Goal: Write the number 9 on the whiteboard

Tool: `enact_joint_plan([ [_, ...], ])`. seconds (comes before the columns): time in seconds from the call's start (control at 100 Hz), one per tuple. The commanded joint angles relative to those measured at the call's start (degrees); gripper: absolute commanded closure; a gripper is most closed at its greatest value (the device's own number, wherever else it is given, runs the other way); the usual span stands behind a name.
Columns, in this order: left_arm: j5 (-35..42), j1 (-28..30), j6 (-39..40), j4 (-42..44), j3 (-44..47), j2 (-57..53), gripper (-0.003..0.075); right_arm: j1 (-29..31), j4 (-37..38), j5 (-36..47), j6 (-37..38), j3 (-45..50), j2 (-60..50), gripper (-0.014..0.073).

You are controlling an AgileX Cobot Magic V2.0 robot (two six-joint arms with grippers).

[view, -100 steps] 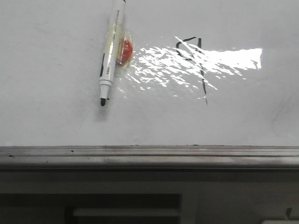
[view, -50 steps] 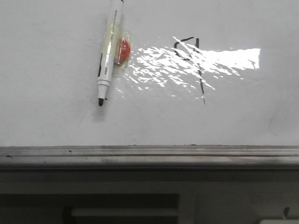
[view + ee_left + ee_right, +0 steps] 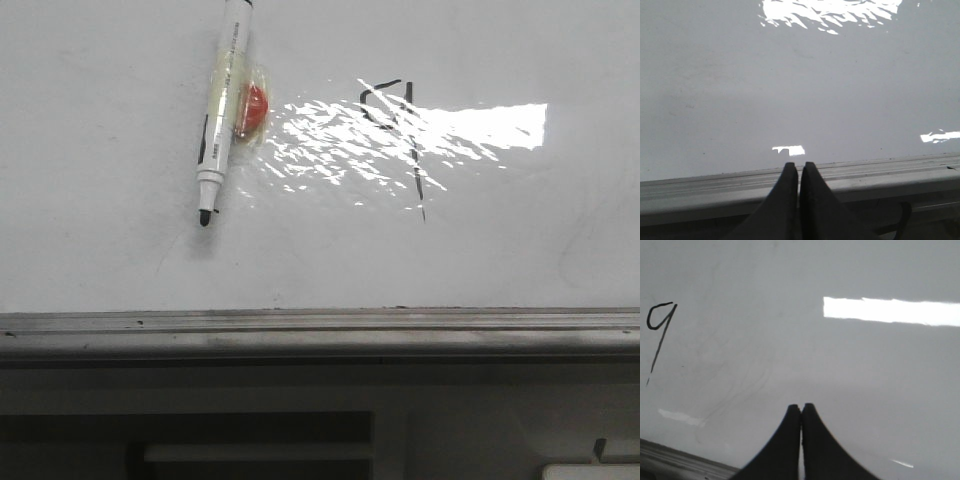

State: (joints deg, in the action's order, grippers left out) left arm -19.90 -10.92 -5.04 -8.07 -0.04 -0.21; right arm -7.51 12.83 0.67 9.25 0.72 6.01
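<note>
The whiteboard (image 3: pixel 100 200) fills the front view, glossy and faintly smudged. A black hand-drawn number 9 (image 3: pixel 398 135) sits right of centre, partly washed out by glare; it also shows in the right wrist view as the number 9 (image 3: pixel 659 332). A white marker (image 3: pixel 220 110) with a black tip lies uncapped on the board to the left, an orange-red piece taped to its side. My left gripper (image 3: pixel 799 165) is shut and empty over the board's rail (image 3: pixel 890 172). My right gripper (image 3: pixel 801 406) is shut and empty above bare whiteboard (image 3: pixel 865 370), well away from the 9.
A grey metal rail (image 3: pixel 320 325) runs along the board's near edge, with dark furniture and a slot below it. A bright glare patch (image 3: pixel 450 125) crosses the board. Faint grey smudge lines (image 3: pixel 735 385) mark the surface near the right gripper.
In the front view the marker and the 9 have shifted slightly left and up across the frames, as has the rail; the whole view moves together. Neither gripper appears in that view.
</note>
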Motion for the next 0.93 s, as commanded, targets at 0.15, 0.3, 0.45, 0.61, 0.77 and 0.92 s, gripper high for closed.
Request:
enact_joint_plan([
  [0.15, 1.88, 0.12, 0.45, -1.20, 1.09, -1.58, 0.0741, 2.05, -0.32, -10.36, -0.79, 1.52, -7.45, 0.0655],
  [0.3, 1.88, 0.12, 0.45, -1.20, 1.09, -1.58, 0.0741, 2.10, -0.20, -19.49, -0.79, 1.52, -7.53, 0.0655],
  [0.45, 1.88, 0.12, 0.45, -1.20, 1.09, -1.58, 0.0741, 2.10, -0.20, -18.91, -0.79, 1.52, -7.53, 0.0655],
  [0.61, 1.88, 0.12, 0.45, -1.20, 1.09, -1.58, 0.0741, 2.41, -0.20, -18.91, -0.79, 1.52, -7.53, 0.0655],
  [0.77, 1.88, 0.12, 0.45, -1.20, 1.09, -1.58, 0.0741, 2.41, -0.20, -18.91, -0.79, 1.52, -7.53, 0.0655],
  [0.92, 1.88, 0.12, 0.45, -1.20, 1.09, -1.58, 0.0741, 2.41, -0.20, -18.81, -0.79, 1.52, -7.53, 0.0655],
])
